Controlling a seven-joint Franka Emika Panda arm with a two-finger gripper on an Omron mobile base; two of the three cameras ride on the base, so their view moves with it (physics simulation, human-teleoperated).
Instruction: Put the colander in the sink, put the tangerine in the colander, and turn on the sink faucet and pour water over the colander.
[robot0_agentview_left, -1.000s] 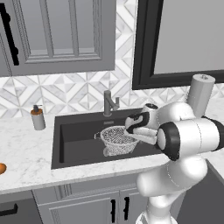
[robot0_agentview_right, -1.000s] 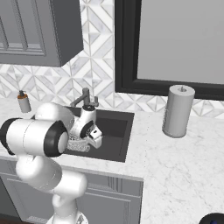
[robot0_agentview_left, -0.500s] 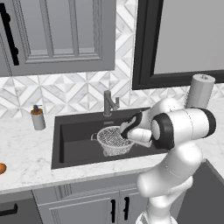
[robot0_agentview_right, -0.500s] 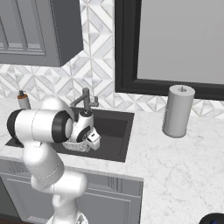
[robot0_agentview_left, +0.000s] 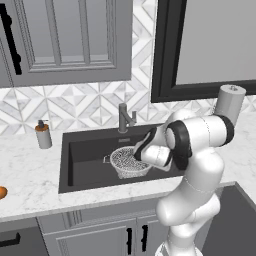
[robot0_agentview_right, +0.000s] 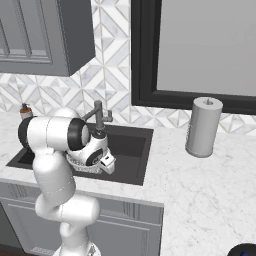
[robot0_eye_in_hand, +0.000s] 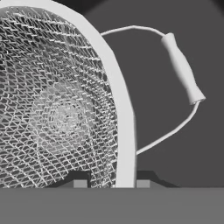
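1. The white arm reaches into the black sink (robot0_agentview_left: 80, 155), its gripper (robot0_eye_in_hand: 108, 183) set astride the rim of the colander (robot0_agentview_left: 129, 161); in the hand view one dark fingertip stands inside the mesh wall and the other outside it.

2. The fingertips appear close on either side of the rim, though whether they press on it cannot be told from these views.

3. The colander sits low in the basin, toward its middle and in front of the sink faucet (robot0_agentview_left: 125, 118), upright with its mesh bowl open to the top; one wire side handle (robot0_eye_in_hand: 181, 70) arcs out beyond the rim.

4. The step in hand looks to be the setting-down of the colander. To do it well, the bowl should rest flat on the sink floor, beneath the spout's reach, before the fingers part.

5. The release should be straight: fingers spread just wide of the rim, then the hand lifts up and away so neither tip snags the mesh or the handle and tips the bowl.

6. The tangerine (robot0_agentview_left: 1, 192) waits on the marble table (robot0_agentview_left: 30, 172) at the far left edge of the left base view, well apart from the sink.
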